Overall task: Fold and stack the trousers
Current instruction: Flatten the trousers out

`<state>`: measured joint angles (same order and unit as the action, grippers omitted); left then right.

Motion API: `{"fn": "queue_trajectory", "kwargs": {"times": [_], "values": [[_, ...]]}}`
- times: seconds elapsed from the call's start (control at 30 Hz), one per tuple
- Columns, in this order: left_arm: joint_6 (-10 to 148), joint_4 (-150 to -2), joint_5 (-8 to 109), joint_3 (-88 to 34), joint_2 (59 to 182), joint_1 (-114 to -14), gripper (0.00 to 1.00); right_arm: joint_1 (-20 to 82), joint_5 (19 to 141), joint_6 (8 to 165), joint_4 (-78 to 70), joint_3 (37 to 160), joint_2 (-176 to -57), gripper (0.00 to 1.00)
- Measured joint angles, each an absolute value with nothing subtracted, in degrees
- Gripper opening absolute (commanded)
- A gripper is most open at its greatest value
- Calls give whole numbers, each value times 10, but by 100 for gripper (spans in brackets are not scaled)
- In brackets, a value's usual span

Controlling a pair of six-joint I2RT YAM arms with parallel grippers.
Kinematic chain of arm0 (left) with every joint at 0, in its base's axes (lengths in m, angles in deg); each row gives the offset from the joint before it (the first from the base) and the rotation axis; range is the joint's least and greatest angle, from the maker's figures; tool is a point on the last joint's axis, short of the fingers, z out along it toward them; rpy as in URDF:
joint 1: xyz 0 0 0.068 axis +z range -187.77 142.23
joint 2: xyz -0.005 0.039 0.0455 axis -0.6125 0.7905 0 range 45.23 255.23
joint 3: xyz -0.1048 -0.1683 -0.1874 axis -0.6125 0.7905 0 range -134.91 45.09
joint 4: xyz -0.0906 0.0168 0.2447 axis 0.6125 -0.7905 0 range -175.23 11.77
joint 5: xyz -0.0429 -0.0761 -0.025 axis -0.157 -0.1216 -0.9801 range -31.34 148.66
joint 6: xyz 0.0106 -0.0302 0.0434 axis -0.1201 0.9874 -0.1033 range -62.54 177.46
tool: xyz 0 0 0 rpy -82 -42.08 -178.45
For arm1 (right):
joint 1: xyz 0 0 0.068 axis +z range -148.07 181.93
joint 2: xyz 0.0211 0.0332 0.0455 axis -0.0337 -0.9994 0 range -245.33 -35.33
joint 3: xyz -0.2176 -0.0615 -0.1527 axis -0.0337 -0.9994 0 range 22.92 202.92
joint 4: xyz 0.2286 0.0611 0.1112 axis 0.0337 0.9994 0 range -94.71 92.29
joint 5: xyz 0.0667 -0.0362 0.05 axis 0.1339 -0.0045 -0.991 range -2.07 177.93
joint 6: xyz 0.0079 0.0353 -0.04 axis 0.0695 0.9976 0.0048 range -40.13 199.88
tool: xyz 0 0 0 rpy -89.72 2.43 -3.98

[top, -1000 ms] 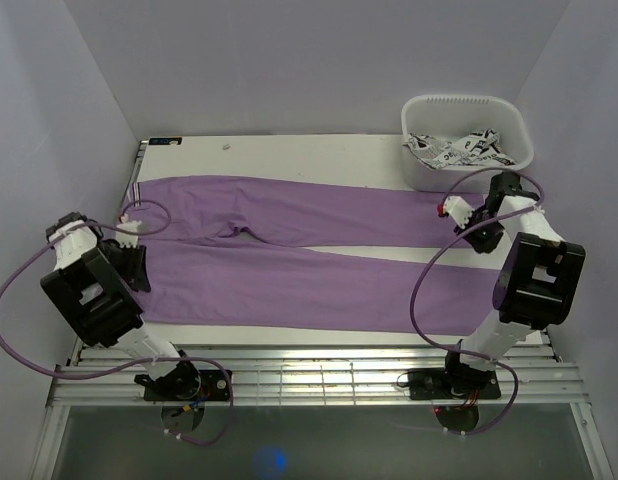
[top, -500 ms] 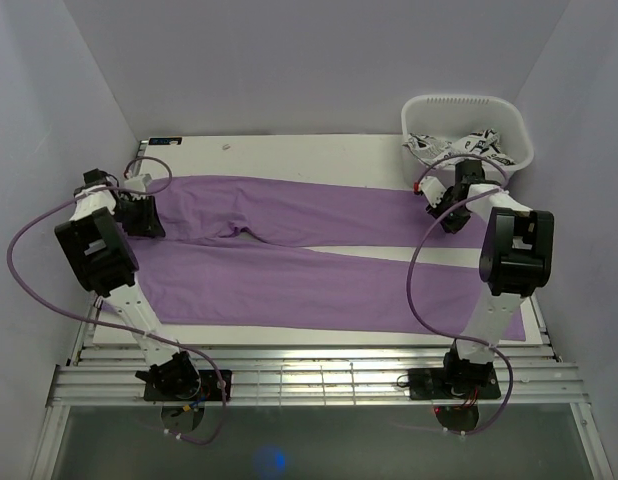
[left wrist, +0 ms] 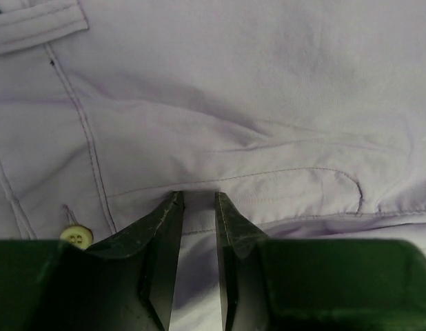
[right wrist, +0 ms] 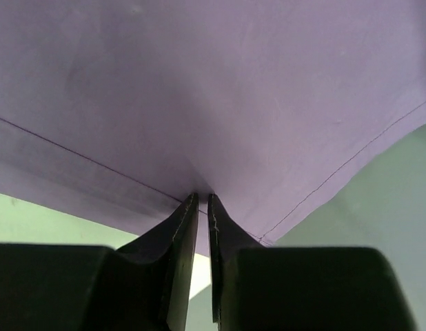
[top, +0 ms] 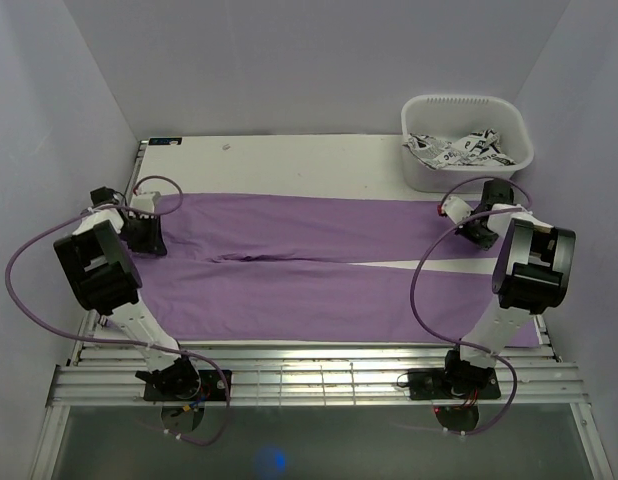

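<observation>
White plastic basket (top: 467, 100) holds black-and-white patterned cloth (top: 459, 150). Lilac soft-fabric trousers (top: 319, 290) spread flat; left jaws part open at the waist end, right jaws grasping them.

Lilac trousers (top: 319, 270) lie spread flat, legs nearly together.

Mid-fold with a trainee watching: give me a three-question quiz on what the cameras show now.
1. True or false: the white basket at the far right corner is empty.
2. Where on the trousers is the left gripper? A) a leg hem B) the waist end, near the button C) the crotch
3. Fill in: the right gripper has its jaws shut on the ____ leg's hem corner.
Key: 1 false (patterned cloth inside); 2 B; 3 far.
</observation>
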<state>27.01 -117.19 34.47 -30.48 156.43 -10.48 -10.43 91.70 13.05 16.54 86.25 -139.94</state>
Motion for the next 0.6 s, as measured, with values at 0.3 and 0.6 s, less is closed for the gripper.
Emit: {"fn": "queue_trajectory", "kwargs": {"times": [0.3, 0.6], "values": [[195, -1304, 348, -325, 1533, -99, 70, -143, 894, 54, 299, 831, -1340, 27], [143, -1363, 251, -679, 1625, -87, 77, -153, 783, 31, 387, 987, -1315, 78]]}}
